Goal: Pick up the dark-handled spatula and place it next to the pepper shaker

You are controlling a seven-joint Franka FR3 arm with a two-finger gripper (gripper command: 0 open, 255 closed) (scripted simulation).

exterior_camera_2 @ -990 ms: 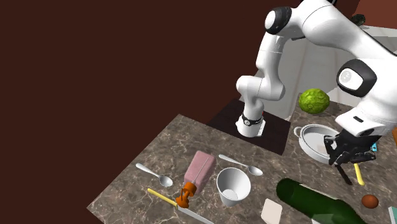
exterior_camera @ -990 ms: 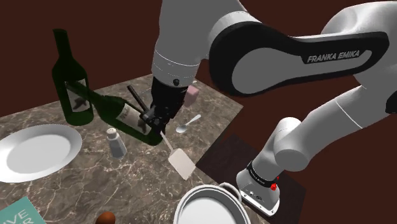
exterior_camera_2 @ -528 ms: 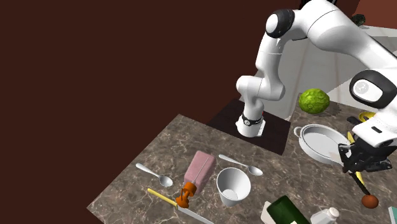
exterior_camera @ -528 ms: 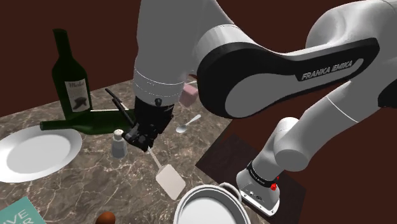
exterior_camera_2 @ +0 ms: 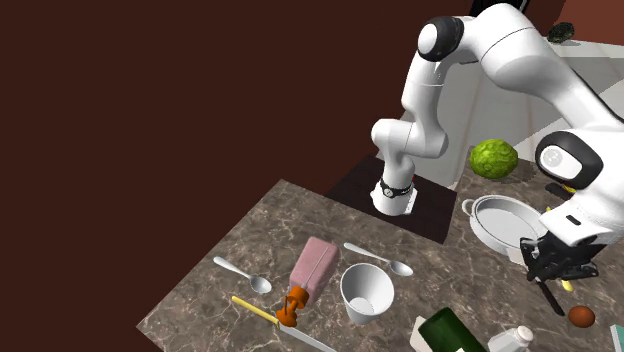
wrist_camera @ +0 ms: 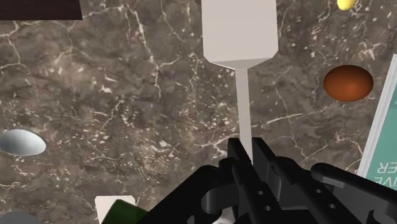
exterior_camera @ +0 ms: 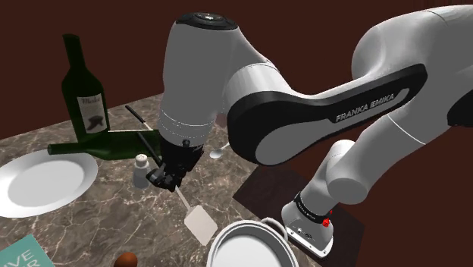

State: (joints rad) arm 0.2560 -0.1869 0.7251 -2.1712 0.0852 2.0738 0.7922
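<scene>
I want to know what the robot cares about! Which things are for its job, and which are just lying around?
For the job: spatula, shaker, gripper shut on the spatula.
Just lying about: upright bottle, plate, pot, cup, spoon.

You see the spatula [exterior_camera: 198, 224], pale blade and dark handle, clasped slanted in the gripper [exterior_camera: 161, 180], its blade at 5 o'clock from the upright white pepper shaker [exterior_camera: 141, 171].
</scene>
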